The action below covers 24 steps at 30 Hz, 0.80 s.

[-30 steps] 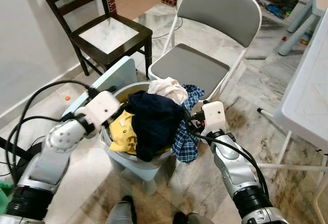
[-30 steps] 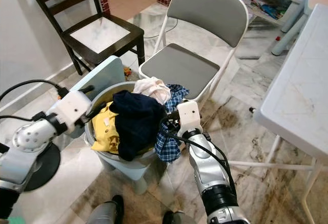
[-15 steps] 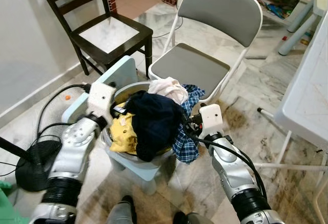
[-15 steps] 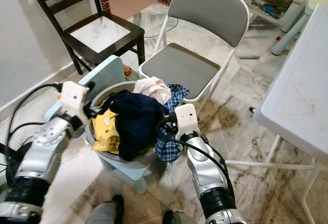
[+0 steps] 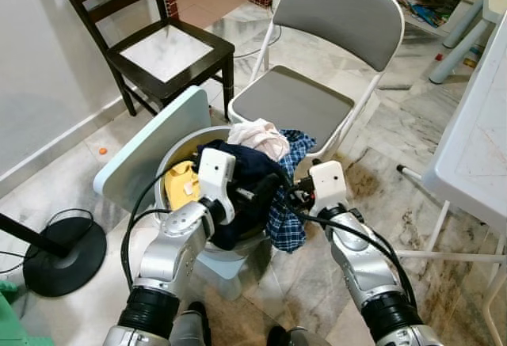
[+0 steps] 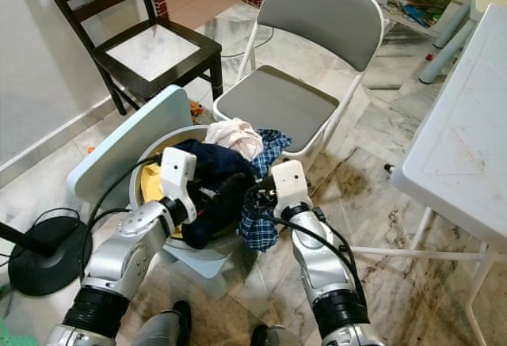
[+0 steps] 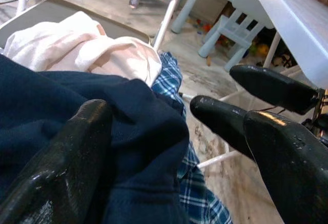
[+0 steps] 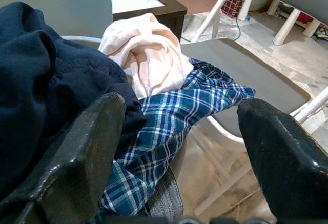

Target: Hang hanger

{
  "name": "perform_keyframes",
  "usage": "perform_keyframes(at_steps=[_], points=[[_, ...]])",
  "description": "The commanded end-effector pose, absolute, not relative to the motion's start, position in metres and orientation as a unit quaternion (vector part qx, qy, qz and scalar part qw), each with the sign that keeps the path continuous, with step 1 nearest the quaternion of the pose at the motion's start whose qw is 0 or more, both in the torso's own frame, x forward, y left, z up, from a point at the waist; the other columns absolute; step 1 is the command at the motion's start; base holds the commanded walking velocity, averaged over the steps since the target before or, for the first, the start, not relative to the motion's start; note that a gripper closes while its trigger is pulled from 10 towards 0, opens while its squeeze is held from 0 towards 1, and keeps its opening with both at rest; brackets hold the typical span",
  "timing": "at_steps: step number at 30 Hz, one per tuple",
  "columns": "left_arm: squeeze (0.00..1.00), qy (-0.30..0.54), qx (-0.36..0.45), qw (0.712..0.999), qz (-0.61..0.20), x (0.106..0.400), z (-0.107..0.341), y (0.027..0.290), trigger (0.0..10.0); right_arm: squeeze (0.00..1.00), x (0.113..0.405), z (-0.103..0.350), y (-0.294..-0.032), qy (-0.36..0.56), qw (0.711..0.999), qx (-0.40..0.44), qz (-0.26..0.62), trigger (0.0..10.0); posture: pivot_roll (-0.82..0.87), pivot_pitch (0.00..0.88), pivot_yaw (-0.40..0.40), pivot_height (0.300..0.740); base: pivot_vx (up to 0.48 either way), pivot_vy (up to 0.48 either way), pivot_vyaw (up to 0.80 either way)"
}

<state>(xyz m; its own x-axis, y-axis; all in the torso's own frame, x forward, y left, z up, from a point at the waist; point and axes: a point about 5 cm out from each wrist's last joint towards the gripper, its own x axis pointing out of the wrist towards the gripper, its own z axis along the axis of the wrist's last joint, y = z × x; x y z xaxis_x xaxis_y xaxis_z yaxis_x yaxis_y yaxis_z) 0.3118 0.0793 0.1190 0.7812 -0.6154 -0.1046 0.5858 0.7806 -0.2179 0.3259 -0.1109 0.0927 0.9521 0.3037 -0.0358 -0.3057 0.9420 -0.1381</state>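
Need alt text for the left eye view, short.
Both claws reach into a laundry basket heaped with clothes: the left claw on a navy garment, the right claw open beside a blue plaid shirt. A grey folding chair stands behind the basket.

Grey folding chair (image 5: 317,85), dark wooden chair (image 5: 150,45), white counter (image 5: 475,140), black round stand base (image 5: 63,255), marble floor (image 5: 396,124)

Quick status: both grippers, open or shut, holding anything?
Left gripper: open, fingers astride a fold of the navy garment, not clamped.
Right gripper: open, holding nothing, over the plaid shirt.
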Motion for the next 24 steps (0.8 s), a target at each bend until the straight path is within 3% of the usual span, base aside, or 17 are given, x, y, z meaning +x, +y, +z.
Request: perform_keyframes(at_steps=[1, 5, 15, 16, 17, 18, 24], points=[[0.00, 0.118, -0.071, 0.942, -0.307, 0.307, 0.106, 0.084, 10.0, 0.00, 0.324, 0.092, -0.112, 0.010, 0.985, -0.072, 0.154, 10.0, 0.17, 0.227, -0.074, 0.740, 0.000, 0.000, 0.00], [0.00, 0.181, -0.040, 0.945, -0.270, 0.306, 0.088, 0.098, 10.0, 0.00, 0.324, 0.091, -0.112, 0.012, 0.985, -0.073, 0.156, 10.0, 0.17, 0.227, -0.076, 0.740, 0.000, 0.000, 0.00], [0.00, 0.198, -0.026, 0.948, -0.247, 0.314, 0.081, 0.104, 10.0, 0.00, 0.324, 0.090, -0.110, 0.016, 0.984, -0.075, 0.159, 10.0, 0.17, 0.230, -0.077, 0.740, 0.000, 0.000, 0.00], [0.00, 0.197, -0.023, 0.949, -0.244, 0.316, 0.081, 0.105, 6.9, 0.00, 0.324, 0.090, -0.110, 0.016, 0.984, -0.075, 0.159, 10.0, 0.16, 0.229, -0.076, 0.740, 0.000, 0.000, 0.00], [0.00, 0.197, -0.023, 0.949, -0.244, 0.316, 0.081, 0.105, 6.9, 0.00, 0.324, 0.090, -0.110, 0.016, 0.984, -0.075, 0.159, 10.0, 0.16, 0.229, -0.076, 0.740, 0.000, 0.000, 0.00], [0.00, 0.194, -0.020, 0.951, -0.241, 0.318, 0.082, 0.107, 0.0, 0.00, 0.324, 0.090, -0.110, 0.016, 0.984, -0.075, 0.159, 10.0, 0.16, 0.231, -0.075, 0.740, 0.000, 0.000, 0.00], [0.00, 0.188, -0.018, 0.952, -0.240, 0.320, 0.084, 0.111, 0.0, 0.00, 0.323, 0.089, -0.111, 0.019, 0.985, -0.074, 0.157, 10.0, 0.16, 0.234, -0.071, 0.740, 0.000, 0.000, 0.00]])
